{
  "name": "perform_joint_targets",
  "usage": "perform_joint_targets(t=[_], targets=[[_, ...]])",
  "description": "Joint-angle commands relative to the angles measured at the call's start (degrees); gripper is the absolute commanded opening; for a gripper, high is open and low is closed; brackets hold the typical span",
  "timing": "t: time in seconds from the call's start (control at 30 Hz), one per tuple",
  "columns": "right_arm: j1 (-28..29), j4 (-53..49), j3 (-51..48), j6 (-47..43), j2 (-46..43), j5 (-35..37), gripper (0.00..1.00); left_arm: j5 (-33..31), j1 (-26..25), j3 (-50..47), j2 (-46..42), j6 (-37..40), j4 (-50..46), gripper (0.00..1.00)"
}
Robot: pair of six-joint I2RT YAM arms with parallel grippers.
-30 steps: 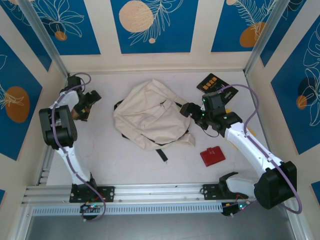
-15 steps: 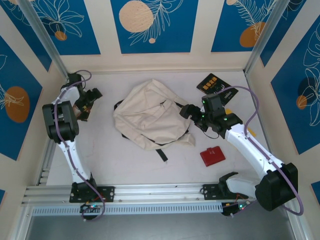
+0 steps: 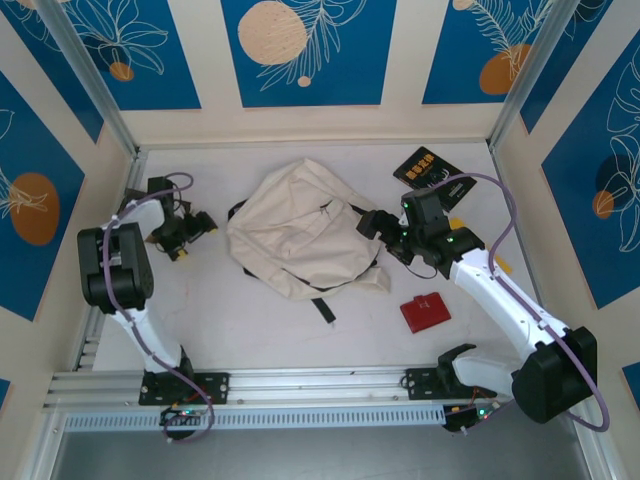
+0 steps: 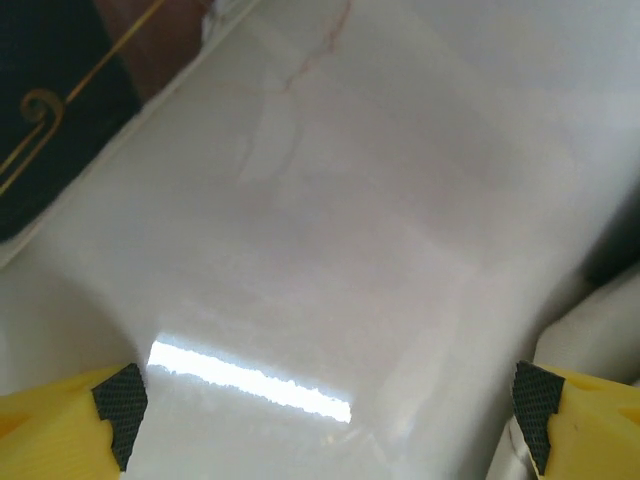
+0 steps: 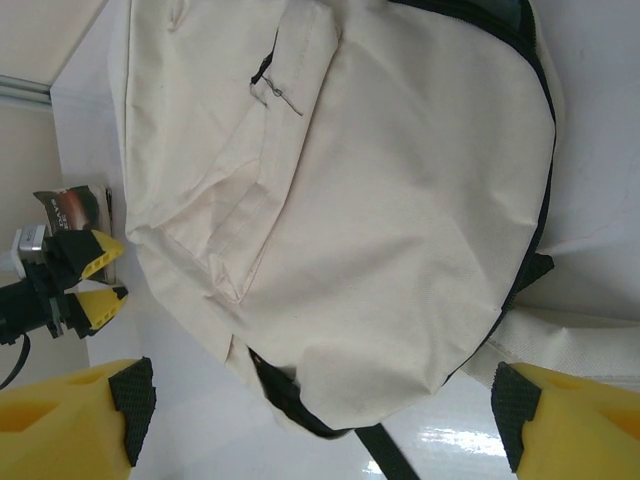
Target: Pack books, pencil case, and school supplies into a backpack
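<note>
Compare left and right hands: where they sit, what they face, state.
The left hand sits left of the backpack; the right hand sits at its right edge. The left hand faces bare table; the right hand faces the backpack. Both are open and hold nothing.

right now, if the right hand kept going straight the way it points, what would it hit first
Most likely the backpack. The right hand is open and points at its cream fabric, with nothing else in between. In the top view it sits at the bag's right edge, though the exact gap is unclear.
</note>
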Motion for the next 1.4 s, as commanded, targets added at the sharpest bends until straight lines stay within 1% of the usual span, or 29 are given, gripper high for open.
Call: perform_joint_targets(t=[0.0,0.07,0.17,0.27,0.37,0.53,0.63,0.73,0.83,0.9,1.0,1.1,1.23,1.3,1.37], targets=[[0.4,-1.0,0.4,0.2,-1.8,-0.5,0.89,1.6,-0.3,0.2,-4.3,0.0,-2.5,0.96],[0.4,-0.8,0.3,0.3,-1.9,-0.6,0.89,1.0,-0.2,2.8,-5.3,0.0,-3.5,0.96],[0.5,-0.6,0.0,0.7,-1.9,-0.8,0.89,-3.5,-0.2,7.8,-4.8,0.3,-5.3,0.96],[0.6,0.3,-0.6,0.4,-1.9,-2.1,0.9,-7.9,0.1,12.6,-2.0,1.1,-6.2,0.97],[0.8,0.9,-1.1,0.2,-2.0,-2.5,0.92,-11.0,0.3,17.5,2.5,2.0,-6.7,0.98],[0.8,0.5,-1.1,-0.5,-2.2,-2.0,0.94,-11.4,0.8,26.2,11.9,3.6,-7.4,0.99],[0.7,0.3,-1.2,-0.7,-2.0,-1.5,0.94,-11.8,0.8,31.1,16.7,3.7,-7.7,0.97],[0.7,0.4,-1.2,-0.6,-1.6,-1.6,0.94,-13.4,0.8,35.0,20.2,3.1,-8.8,0.92],[0.7,0.5,-1.1,-0.4,-1.0,-1.8,0.94,-14.9,0.7,38.0,22.8,3.0,-10.2,0.82],[0.8,0.5,-0.9,-0.3,-0.4,-1.9,0.94,-16.5,0.5,39.8,24.4,3.1,-11.7,0.79],[0.8,0.6,-0.5,-0.1,0.4,-2.3,0.93,-18.1,0.4,41.5,26.2,3.6,-12.9,0.73],[1.0,0.6,-0.2,0.0,0.8,-2.6,0.93,-18.1,0.2,42.9,27.8,4.3,-14.0,0.7],[1.2,0.2,0.0,0.0,0.8,-2.4,0.93,-18.1,-0.3,45.1,29.7,4.9,-17.0,0.6],[1.3,0.0,0.0,0.1,0.8,-2.0,0.93,-17.4,-0.6,44.6,29.3,4.6,-17.8,0.51],[1.4,-0.1,0.0,0.3,0.7,-1.7,0.92,-17.4,-0.9,43.3,28.4,4.0,-18.3,0.45]])
